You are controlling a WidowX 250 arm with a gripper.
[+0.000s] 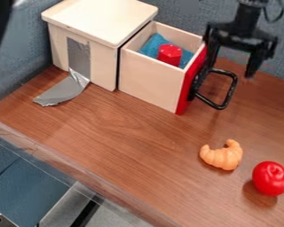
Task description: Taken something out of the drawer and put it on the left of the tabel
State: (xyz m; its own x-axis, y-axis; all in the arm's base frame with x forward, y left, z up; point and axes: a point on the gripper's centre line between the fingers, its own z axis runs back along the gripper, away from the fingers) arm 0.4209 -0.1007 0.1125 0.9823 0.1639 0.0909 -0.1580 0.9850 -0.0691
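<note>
The red block (170, 54) lies in the drawer (145, 83) beside the hand (231, 63), fingers apart

Seeing brown wood-grain tabletop (126, 137), paler along front edge. Backed by textured blue-grey wall (183, 13), with matching side wall (20, 57) at left. Below front edge: blue-grey panel (17, 188), then grey surface (64, 208) crossed by black strip (86, 213). Lit softly, faint sheen on wood.

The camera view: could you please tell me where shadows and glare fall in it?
In the camera view, soft shadows lie to the lower left of the red fruit and the croissant; the silver tape glints where it bends at the foot of the box, whose top is brightly lit.
</note>
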